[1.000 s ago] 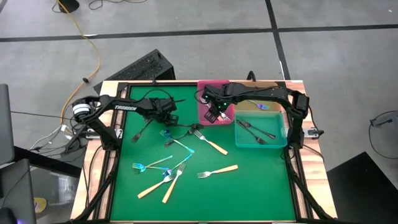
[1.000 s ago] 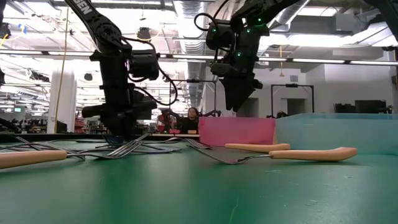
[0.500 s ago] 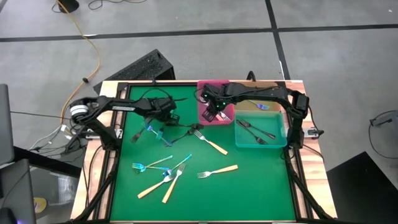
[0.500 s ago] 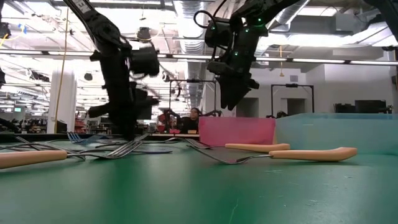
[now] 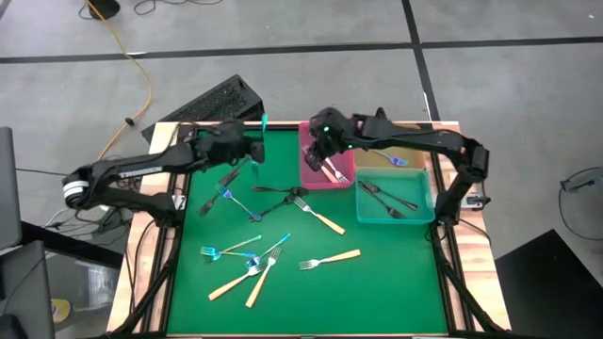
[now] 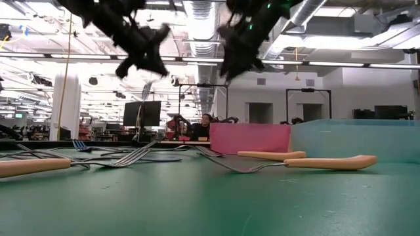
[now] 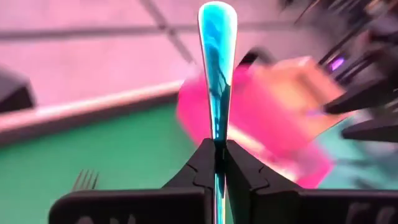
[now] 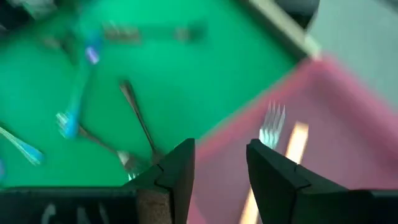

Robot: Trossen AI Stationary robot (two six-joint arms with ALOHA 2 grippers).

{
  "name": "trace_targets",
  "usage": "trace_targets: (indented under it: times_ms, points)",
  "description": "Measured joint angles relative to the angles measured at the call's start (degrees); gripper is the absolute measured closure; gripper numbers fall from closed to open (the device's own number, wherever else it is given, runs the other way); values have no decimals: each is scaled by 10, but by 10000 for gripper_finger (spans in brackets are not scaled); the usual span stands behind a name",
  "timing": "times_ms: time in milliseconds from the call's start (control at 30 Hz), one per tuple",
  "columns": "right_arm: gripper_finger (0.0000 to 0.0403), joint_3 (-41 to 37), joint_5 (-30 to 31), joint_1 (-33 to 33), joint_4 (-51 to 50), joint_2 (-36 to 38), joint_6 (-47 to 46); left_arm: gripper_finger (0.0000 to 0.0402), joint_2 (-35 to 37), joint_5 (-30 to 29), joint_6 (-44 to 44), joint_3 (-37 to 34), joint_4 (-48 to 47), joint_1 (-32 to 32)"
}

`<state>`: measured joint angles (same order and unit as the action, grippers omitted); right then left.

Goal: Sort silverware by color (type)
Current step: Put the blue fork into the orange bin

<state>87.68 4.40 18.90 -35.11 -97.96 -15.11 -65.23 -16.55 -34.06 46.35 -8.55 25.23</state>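
Note:
My left gripper (image 5: 257, 143) is raised over the far left of the green mat (image 5: 377, 282), shut on an iridescent blue fork (image 7: 216, 56). My right gripper (image 8: 221, 158) hangs open above the pink bin (image 5: 313, 174), nothing between its fingers. A tan-handled fork (image 8: 277, 127) lies in that bin. Loose on the mat lie tan-handled forks (image 5: 320, 219), blue forks (image 5: 226, 250) and dark forks (image 5: 273, 190). In the low view both grippers, left (image 6: 141, 59) and right (image 6: 236, 49), are blurred and high above the mat. My left gripper pinches the blue fork's slim shaft (image 7: 216, 134) between its two fingers. The fork lies along the fingers, its broad handle end (image 5: 265, 121) sticking out past the fingertips toward the far edge. The tine end shows, blurred, on the near side of the gripper. The fork is lifted clear of the mat.
A teal bin (image 5: 429, 212) right of the pink one holds dark forks (image 5: 386, 196). A wooden frame (image 5: 170, 245) rims the mat. The near right part of the mat is bare green. A black box (image 5: 212, 102) lies on the floor beyond the far left corner.
My left gripper has shut on the blue fork and swung up and toward the far edge, tipping from pointing down to a slant; the fork has come clear of the mat. My right gripper has risen above the pink bin and tipped up, staying open.

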Motion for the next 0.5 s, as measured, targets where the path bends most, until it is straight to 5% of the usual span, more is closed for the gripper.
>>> trace_targets:
  times_ms: [233, 500]
  points:
    - [237, 0, -17, 0, 71, 61, 60, 401, 42, 99, 99, 0, 216, 7]
    - [237, 0, -161, -2, 177, 84, 115, 401, 26, 274, 142, 0, 389, 19]
